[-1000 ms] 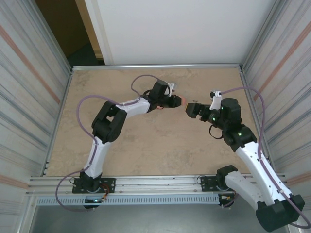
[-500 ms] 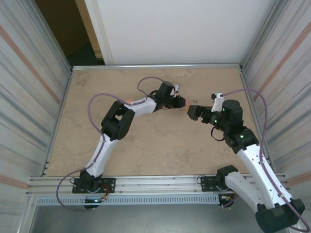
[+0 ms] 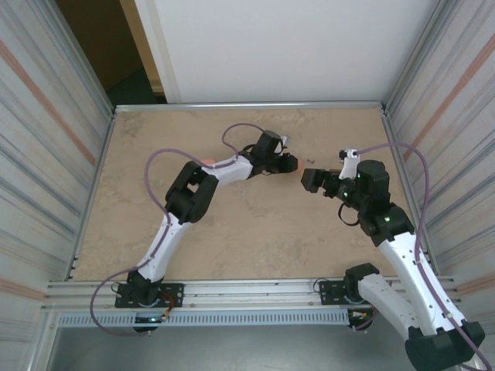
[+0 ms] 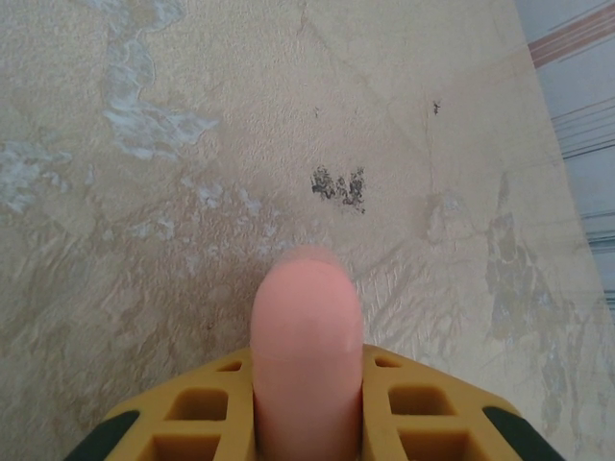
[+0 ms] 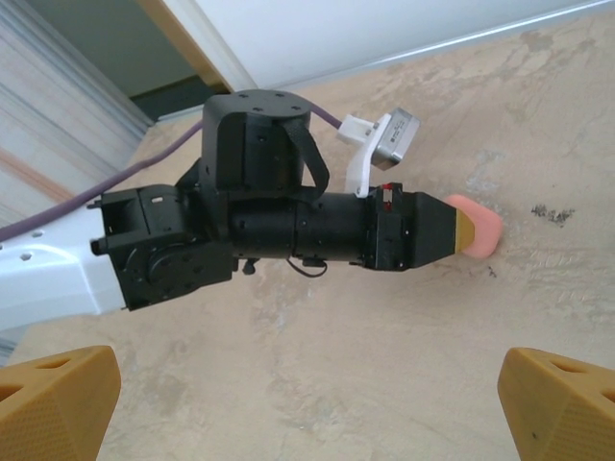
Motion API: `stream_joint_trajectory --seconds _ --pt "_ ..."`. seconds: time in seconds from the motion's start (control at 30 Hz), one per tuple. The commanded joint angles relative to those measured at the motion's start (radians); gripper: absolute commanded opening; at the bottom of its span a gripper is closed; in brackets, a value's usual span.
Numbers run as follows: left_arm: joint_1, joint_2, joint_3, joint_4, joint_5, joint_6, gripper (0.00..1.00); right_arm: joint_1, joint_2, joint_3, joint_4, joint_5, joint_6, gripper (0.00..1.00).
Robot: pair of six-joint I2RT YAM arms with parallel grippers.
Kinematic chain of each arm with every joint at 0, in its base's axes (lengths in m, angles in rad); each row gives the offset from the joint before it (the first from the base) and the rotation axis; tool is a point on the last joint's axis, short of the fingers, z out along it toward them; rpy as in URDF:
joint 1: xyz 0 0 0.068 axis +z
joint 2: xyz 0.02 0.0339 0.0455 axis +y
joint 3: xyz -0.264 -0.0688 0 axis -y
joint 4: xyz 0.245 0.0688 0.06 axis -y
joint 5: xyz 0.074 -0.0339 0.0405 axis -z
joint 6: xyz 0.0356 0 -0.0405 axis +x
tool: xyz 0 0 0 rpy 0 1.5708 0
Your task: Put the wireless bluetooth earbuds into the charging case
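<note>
A rounded pink charging case (image 4: 306,336) is pinched between the yellow fingers (image 4: 192,415) of my left gripper (image 4: 307,423), its tip sticking out just above the table. In the right wrist view the left gripper (image 5: 459,230) points right with the case (image 5: 480,230) at its tip. In the top view the left gripper (image 3: 289,164) is at the table's far middle and my right gripper (image 3: 310,182) faces it a short gap away. The right gripper (image 5: 307,423) stands open with bare table between its fingers (image 5: 58,399). The tiny earbuds are out of view.
A small pink patch (image 3: 209,161) peeks out behind the left forearm; what it is cannot be told. A dark speckled stain (image 4: 338,184) marks the table ahead of the case. Striped walls (image 3: 433,116) close in the table on both sides.
The left arm has stretched a little further right with the pink case still in its gripper. The right gripper has drawn slightly back toward the right.
</note>
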Motion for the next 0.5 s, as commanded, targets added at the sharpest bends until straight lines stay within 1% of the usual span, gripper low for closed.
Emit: stream_joint_trajectory --seconds 0.0,0.2,0.47 --pt "-0.008 0.027 0.031 -0.021 -0.020 -0.005 0.20 -0.009 -0.017 -0.011 -0.028 0.016 -0.041 0.99" --pt "-0.009 0.023 0.031 -0.038 -0.031 0.005 0.34 -0.014 -0.031 -0.001 -0.048 0.039 -0.066 0.99" --pt "-0.008 0.008 0.031 -0.066 -0.053 0.025 0.39 -0.021 -0.047 0.000 -0.069 0.053 -0.083 1.00"
